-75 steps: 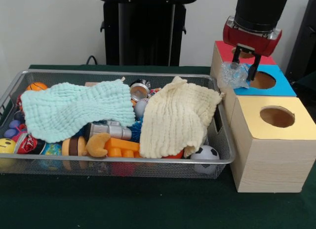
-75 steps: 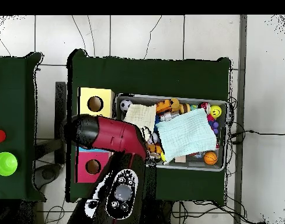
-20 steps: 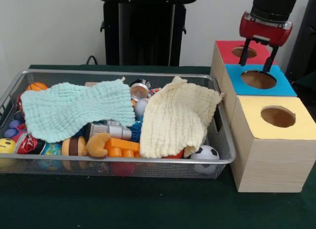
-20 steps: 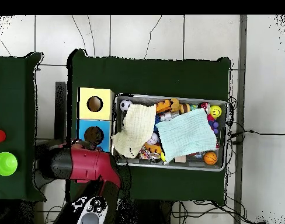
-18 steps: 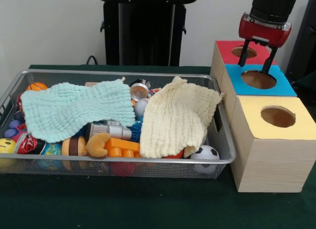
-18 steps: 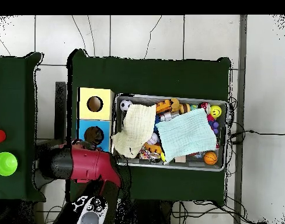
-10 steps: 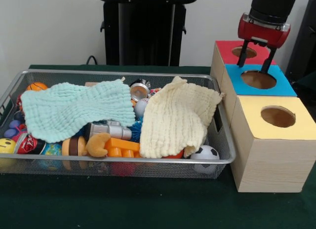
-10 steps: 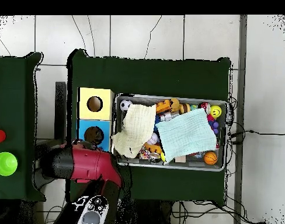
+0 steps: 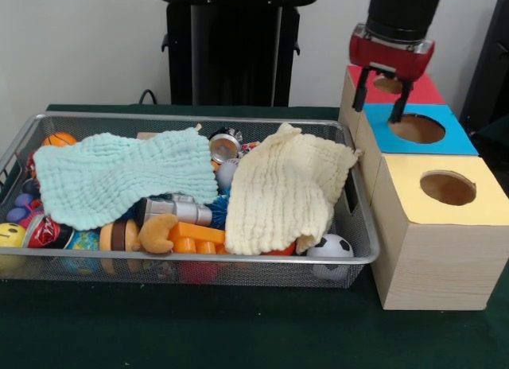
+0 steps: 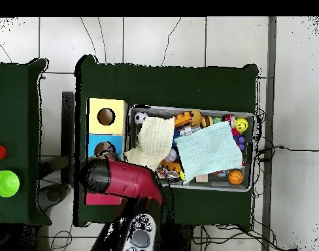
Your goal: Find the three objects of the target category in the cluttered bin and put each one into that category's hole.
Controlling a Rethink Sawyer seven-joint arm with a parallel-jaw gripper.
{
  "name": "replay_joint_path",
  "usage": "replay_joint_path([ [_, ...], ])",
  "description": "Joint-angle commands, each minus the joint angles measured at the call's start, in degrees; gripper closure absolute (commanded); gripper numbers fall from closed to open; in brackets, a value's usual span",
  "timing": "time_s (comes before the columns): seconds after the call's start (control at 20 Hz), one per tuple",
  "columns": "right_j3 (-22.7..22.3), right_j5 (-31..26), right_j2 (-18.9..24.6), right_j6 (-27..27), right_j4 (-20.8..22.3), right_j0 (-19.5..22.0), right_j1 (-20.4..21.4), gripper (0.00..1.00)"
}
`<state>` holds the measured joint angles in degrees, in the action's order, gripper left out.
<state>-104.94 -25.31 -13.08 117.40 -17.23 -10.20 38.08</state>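
Two cloths (image 9: 286,186) cover the cluttered wire-mesh bin (image 9: 191,262).

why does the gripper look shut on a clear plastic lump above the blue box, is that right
Not quite: the gripper is open and empty, with nothing between its fingers, as the front view shows. It does hang above the blue box, near that box's hole.
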Motion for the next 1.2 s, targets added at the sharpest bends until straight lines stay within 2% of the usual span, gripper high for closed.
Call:
replay_joint_path([
  [0.05, -9.1, 7.0, 11.0, -4.5, 5.7, 10.1, 0.9, 0.00],
  [0.3, -9.7, 12.0, 16.1, -3.6, 9.9, 15.7, -2.1, 0.00],
  [0.5, -7.7, 16.9, 18.1, -1.0, 13.7, 17.5, -6.6, 0.00],
  [0.75, -5.5, 20.6, 17.5, 2.0, 16.7, 16.8, -10.2, 0.00],
  [1.2, -4.6, 25.7, 15.9, 5.7, 18.9, 14.8, -13.8, 0.00],
])
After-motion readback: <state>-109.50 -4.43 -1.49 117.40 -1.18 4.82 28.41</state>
